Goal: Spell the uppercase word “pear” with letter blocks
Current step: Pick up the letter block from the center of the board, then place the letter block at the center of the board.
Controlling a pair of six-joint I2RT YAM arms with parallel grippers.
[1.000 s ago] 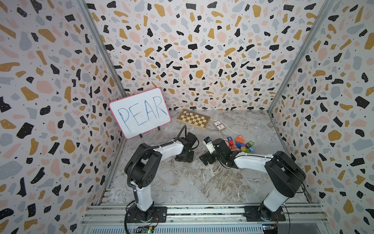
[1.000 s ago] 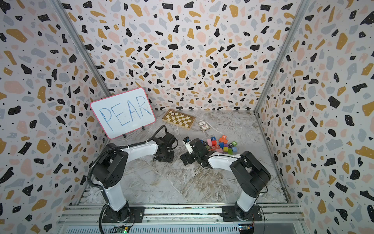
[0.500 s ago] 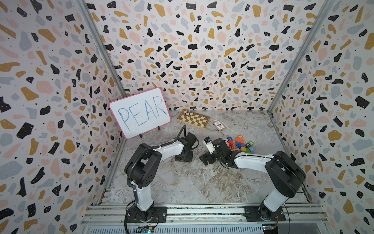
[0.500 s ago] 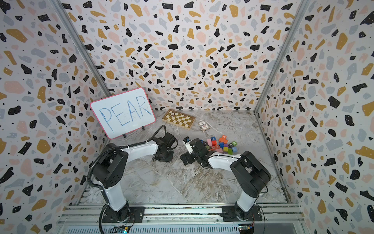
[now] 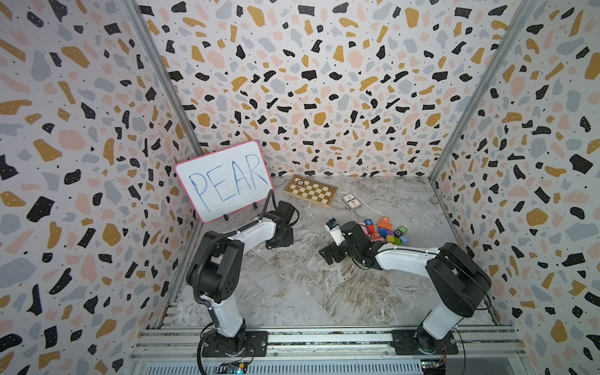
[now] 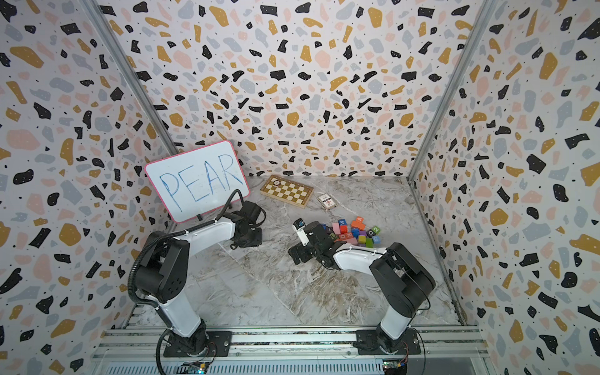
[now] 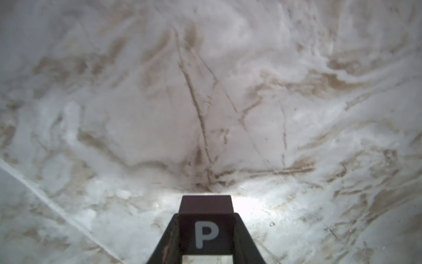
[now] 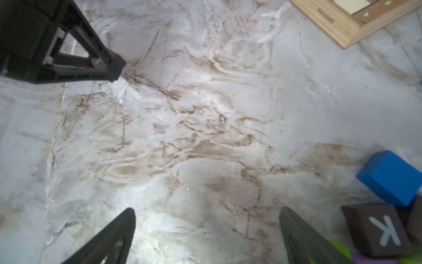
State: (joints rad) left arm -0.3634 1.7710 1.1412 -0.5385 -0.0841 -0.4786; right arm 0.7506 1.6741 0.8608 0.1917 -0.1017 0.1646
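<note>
P block [image 7: 205, 206] is clamped between the closed fingers of the left gripper [image 7: 206, 242], pale letter towards the wrist camera. It is well apart from the pile of blocks [image 5: 386, 231] and nearer the whiteboard [image 5: 224, 181]. Whether it rests on the marble table [image 5: 308, 292] or hangs just above, I cannot tell from this close view. I judge this block starts the row, so I want it square, letter readable, with bare table beside it for E, A and R; then open and lift straight up, no dragging. Left arm reaches forward, wrist bent steeply down. Other side: right gripper [image 8: 206, 228] wide open, empty, low over bare marble just beside the pile, dark K block close by
</note>
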